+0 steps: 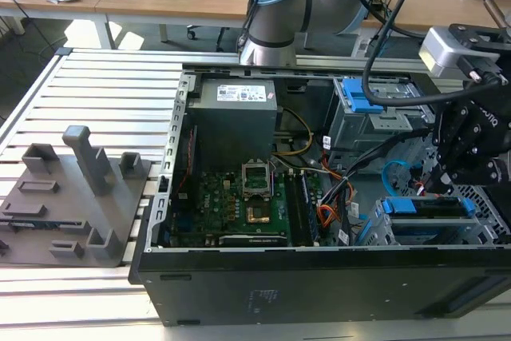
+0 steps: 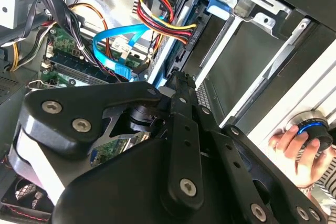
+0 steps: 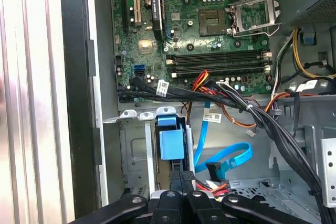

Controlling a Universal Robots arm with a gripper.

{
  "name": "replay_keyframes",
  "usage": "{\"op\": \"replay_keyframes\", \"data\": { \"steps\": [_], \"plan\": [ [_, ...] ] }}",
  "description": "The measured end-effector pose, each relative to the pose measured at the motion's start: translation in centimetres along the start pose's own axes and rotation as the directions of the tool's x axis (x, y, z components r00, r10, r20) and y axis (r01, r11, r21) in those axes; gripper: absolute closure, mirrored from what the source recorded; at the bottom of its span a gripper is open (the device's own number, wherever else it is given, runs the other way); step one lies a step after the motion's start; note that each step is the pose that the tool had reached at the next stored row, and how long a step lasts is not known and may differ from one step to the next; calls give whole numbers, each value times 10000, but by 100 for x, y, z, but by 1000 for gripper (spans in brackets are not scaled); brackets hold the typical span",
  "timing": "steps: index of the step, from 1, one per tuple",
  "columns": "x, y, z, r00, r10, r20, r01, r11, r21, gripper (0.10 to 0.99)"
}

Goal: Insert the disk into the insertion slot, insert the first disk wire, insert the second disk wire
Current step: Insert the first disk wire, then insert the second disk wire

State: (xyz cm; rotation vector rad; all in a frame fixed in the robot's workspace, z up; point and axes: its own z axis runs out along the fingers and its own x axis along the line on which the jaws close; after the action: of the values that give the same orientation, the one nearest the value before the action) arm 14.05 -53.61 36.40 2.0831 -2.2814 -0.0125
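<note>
The disk, in its bright blue carrier, sits inside the insertion slot, a grey perforated cage at the case's front corner on the exterior view's right. My gripper hangs just over the disk's cable end, and its black fingers are pressed together with nothing seen between them. A red, yellow and black wire bundle ends in a black connector against the disk's edge. The second disk wire, a light-blue flat cable, loops beside the fingers with its dark end loose.
The motherboard lies to the left of the cage, and a thick black cable bundle to the left of and behind the cage. A larger bay stack with a blue latch stands further back. An orange cable runs nearby. A person's hand rests on a knob outside the case.
</note>
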Motion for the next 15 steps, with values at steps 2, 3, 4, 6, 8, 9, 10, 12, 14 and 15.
{"op": "replay_keyframes", "data": {
  "steps": [2,3,4,6,8,9,10,12,14,15],
  "plan": [
    [0,1,0,10000,0,1,0,10000,-1,980],
    [0,1,0,10000,0,1,0,10000,0,980],
    [0,2,0,10000,0,1,0,10000,0,980],
    [0,3,0,10000,0,0,0,10000,0,980],
    [0,4,0,10000,-1,1,1,10000,0,973],
    [0,4,0,10000,0,1,0,10000,0,918],
    [0,5,0,10000,0,0,0,10000,-1,918],
    [0,5,1,10000,1,1,-1,10000,0,792],
    [0,6,0,10000,0,1,0,10000,0,725],
    [0,4,0,10000,0,-1,0,10000,0,725]
  ]
}}
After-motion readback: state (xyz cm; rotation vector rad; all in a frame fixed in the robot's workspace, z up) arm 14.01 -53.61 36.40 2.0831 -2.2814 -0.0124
